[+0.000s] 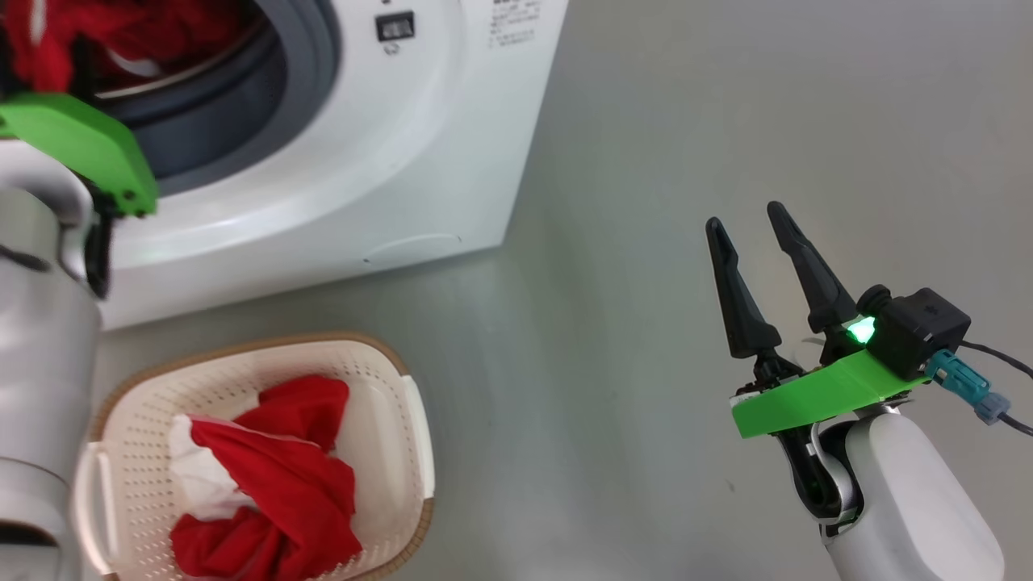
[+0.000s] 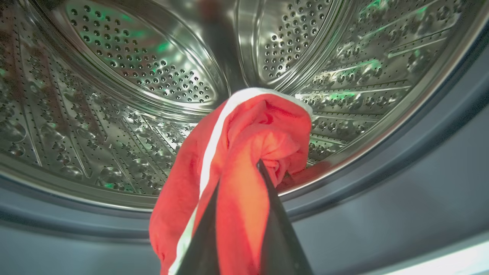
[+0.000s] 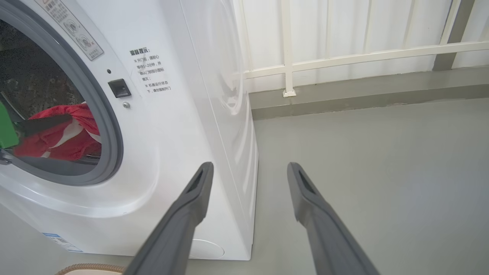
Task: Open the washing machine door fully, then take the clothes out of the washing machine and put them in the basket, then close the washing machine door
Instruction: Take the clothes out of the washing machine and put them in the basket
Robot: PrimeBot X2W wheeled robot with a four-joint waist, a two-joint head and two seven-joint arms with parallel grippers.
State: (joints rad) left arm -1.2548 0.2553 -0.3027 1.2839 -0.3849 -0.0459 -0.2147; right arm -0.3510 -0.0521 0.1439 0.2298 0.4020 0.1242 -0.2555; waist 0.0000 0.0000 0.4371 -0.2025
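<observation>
Left hand [image 2: 244,179] clenched on red white-striped fabric garment [image 2: 244,145] inside the perforated steel drum [image 2: 114,95]; garment's long axis runs along the fingers, draping down. Right hand [image 1: 759,242] released, over the floor.

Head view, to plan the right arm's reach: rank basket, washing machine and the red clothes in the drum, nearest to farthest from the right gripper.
From the right gripper:
1. Washing machine, upper left.
2. Basket, lower left.
3. Clothes in the drum, far upper left.

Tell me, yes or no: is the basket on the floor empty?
No. In the head view the basket already holds red and white clothes piled inside it.
</observation>
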